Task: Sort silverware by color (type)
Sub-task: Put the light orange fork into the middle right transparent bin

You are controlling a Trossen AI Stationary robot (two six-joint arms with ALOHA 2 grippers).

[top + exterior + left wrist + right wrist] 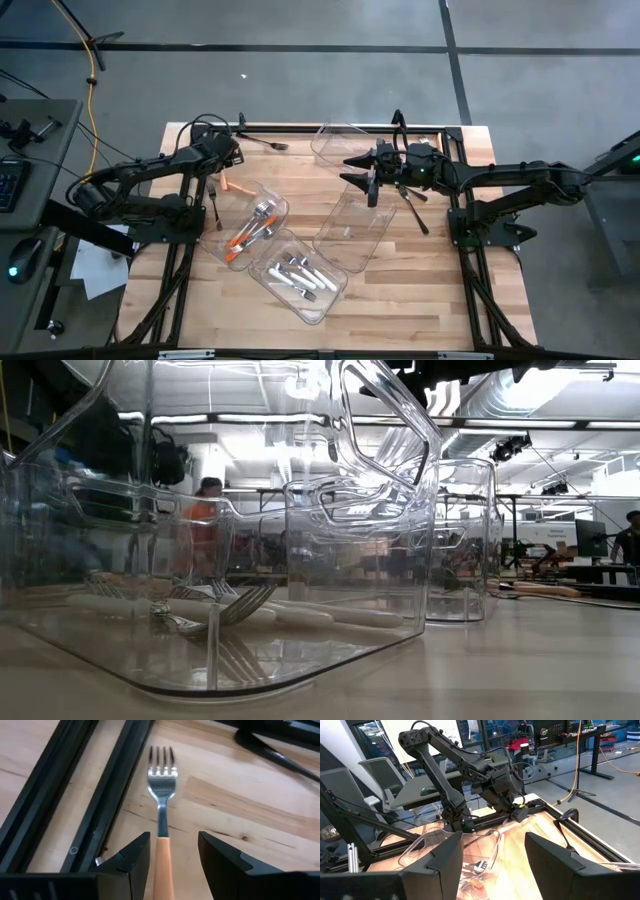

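Fork (162, 795), orange handle, lies on table by left frame rail, handle between my open left gripper (172, 857) fingers; I centre, close on handle; right gripper (492, 852) open, idle

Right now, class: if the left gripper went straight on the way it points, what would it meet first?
The left gripper, fingers open, points down at the orange-handled fork lying on the table. The handle sits between the fingers, so it would likely meet that fork first, then the wood, though depth is hard to judge.
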